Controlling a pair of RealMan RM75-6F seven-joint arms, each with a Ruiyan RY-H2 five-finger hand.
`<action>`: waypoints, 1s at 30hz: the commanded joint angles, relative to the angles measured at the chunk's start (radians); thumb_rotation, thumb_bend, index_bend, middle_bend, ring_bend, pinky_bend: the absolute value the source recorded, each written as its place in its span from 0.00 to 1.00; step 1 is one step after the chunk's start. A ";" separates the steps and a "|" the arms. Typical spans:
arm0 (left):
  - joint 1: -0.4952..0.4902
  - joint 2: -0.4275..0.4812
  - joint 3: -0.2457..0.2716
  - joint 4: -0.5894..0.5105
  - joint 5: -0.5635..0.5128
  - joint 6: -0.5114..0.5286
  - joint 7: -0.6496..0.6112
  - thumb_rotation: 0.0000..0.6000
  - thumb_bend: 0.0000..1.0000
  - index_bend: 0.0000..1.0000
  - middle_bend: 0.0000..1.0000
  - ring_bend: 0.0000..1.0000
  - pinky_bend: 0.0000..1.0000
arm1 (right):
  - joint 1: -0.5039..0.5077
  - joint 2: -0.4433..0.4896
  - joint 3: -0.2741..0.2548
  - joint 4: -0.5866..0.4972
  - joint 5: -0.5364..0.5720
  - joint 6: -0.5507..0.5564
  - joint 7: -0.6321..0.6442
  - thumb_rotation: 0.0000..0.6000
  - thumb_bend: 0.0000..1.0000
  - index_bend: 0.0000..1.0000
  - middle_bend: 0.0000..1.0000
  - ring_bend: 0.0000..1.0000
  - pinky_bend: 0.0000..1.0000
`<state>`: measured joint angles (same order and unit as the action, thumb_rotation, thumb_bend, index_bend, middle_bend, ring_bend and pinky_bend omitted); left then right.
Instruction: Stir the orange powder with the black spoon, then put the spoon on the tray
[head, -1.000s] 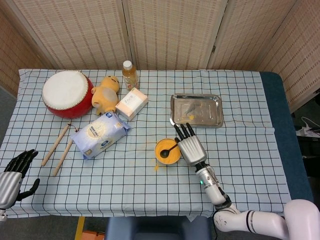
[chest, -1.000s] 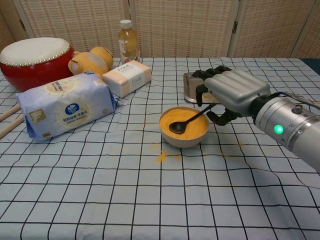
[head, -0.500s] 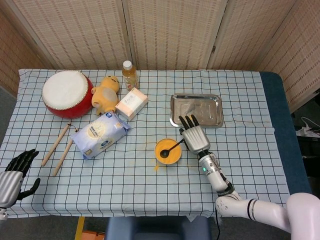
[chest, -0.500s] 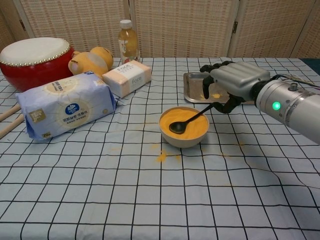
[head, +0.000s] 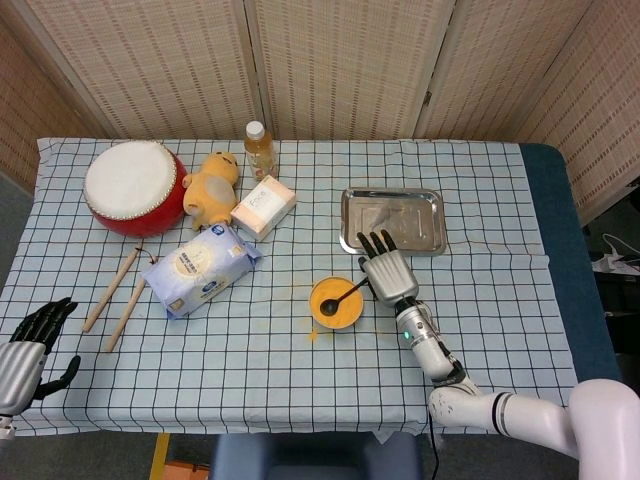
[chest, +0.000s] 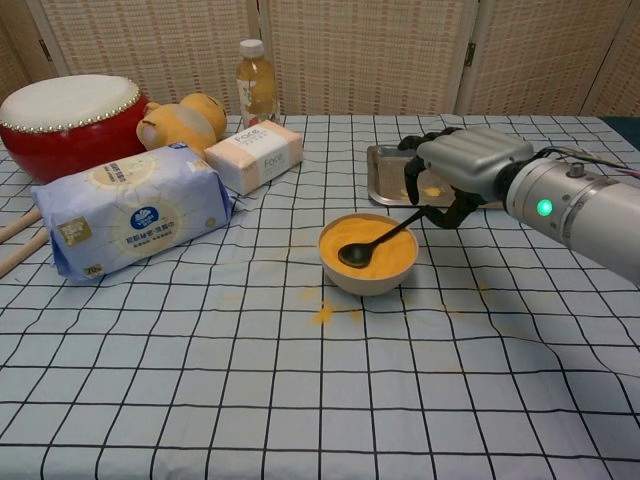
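A small bowl of orange powder (head: 335, 302) (chest: 367, 252) stands in the middle of the table. The black spoon (head: 343, 297) (chest: 380, 240) lies in it, scoop in the powder and handle slanting up to the right. My right hand (head: 388, 275) (chest: 465, 165) hovers just right of the bowl, fingers curled down, thumb and fingers closing on the handle's end. The metal tray (head: 400, 215) (chest: 385, 170) sits just behind the hand, partly hidden in the chest view. My left hand (head: 25, 345) hangs off the table's near left corner, fingers spread, holding nothing.
Spilled orange powder (chest: 322, 315) lies in front of the bowl. At the left are a wipes pack (head: 200, 268), a red drum (head: 135, 187), two drumsticks (head: 118, 295), a yellow plush toy (head: 212, 185), a small box (head: 264, 206) and a bottle (head: 259, 148).
My right hand has drawn back and to the right along the spoon handle to its end, then held still. The spoon and bowl have stayed put.
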<state>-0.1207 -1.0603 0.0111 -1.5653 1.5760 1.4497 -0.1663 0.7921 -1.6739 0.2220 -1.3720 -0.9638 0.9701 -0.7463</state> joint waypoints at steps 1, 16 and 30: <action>0.000 0.000 0.000 0.001 0.000 0.000 -0.001 1.00 0.44 0.00 0.01 0.00 0.11 | 0.004 -0.001 -0.004 0.002 0.007 0.000 -0.002 1.00 0.41 0.44 0.00 0.00 0.00; -0.003 0.001 0.001 0.002 -0.003 -0.006 -0.005 1.00 0.44 0.00 0.01 0.00 0.11 | 0.020 -0.006 -0.024 0.009 0.021 0.007 0.016 1.00 0.41 0.49 0.00 0.00 0.00; -0.003 0.001 0.001 0.003 -0.002 -0.006 -0.006 1.00 0.44 0.00 0.01 0.00 0.11 | 0.026 -0.005 -0.039 0.009 0.029 0.023 0.011 1.00 0.41 0.51 0.00 0.00 0.00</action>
<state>-0.1239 -1.0597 0.0125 -1.5620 1.5735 1.4439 -0.1722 0.8180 -1.6784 0.1833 -1.3634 -0.9357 0.9925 -0.7350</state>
